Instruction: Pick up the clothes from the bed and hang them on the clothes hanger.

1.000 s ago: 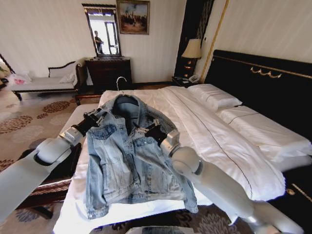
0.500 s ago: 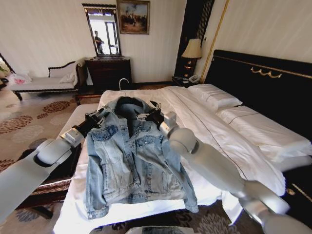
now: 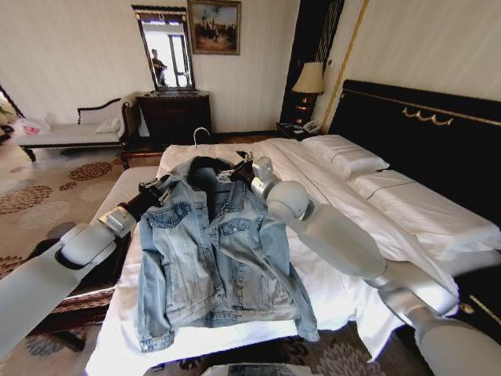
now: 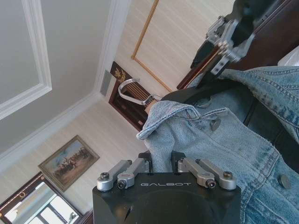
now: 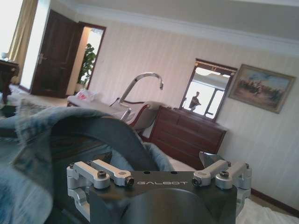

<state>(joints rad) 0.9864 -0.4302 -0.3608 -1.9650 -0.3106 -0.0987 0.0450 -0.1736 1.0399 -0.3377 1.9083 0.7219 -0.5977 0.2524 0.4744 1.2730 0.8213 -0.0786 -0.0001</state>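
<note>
bed (image 3: pixel 368 235) | 1 denim jacket (image 3: pixel 215 251) | 1 hanger (image 3: pixel 200 135) | 2 pincers

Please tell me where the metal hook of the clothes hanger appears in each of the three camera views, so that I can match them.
Head view: the hook rises just above the collar of the denim jacket, upper centre.
Left wrist view: the hook curves left of centre, above the jacket's folded collar.
Right wrist view: the hook arches near centre, against the wall.
Shared landmark: the framed painting.
</note>
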